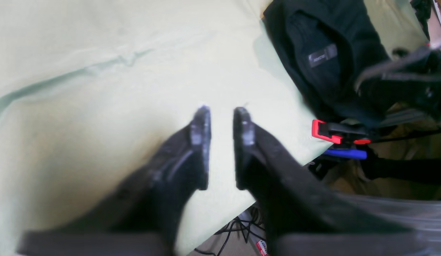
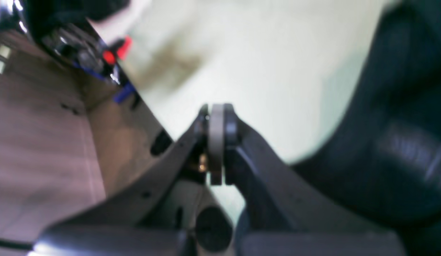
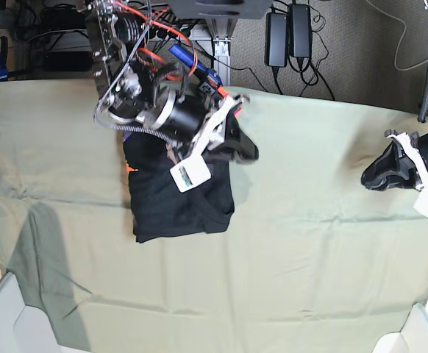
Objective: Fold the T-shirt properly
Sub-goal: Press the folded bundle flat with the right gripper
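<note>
The T-shirt (image 3: 177, 202) lies on the pale green cloth sheet (image 3: 287, 220) covering the tabletop, just left of the centre of the base view. It is already reduced to a compact dark bundle, roughly rectangular, with a small orange mark at its left edge. The fold looks near complete, though the top of the bundle is hidden under the arm.

The right gripper (image 2: 216, 142) hovers over the upper right corner of the bundle. Its fingers (image 2: 230, 122) are pressed together on nothing — no cloth shows between them in the right wrist view, only the dark shirt off to the side.

The left gripper (image 1: 221, 147) stands well apart from the shirt, near the right edge of the sheet in the base view. Its fingers (image 1: 202, 131) show a narrow gap with bare green sheet between them; nothing is held.

Judgement: the last fold is already released, and the empty right gripper is moving well above the shirt. The right arm should stay clear of the bundle so that no layer is dragged open, then withdraw sideways. Any remaining loose edge under the arm should be pressed flat before leaving — the collar area, seen in the left wrist view with its label (image 1: 322, 57) showing, looks bunched rather than smooth.
</note>
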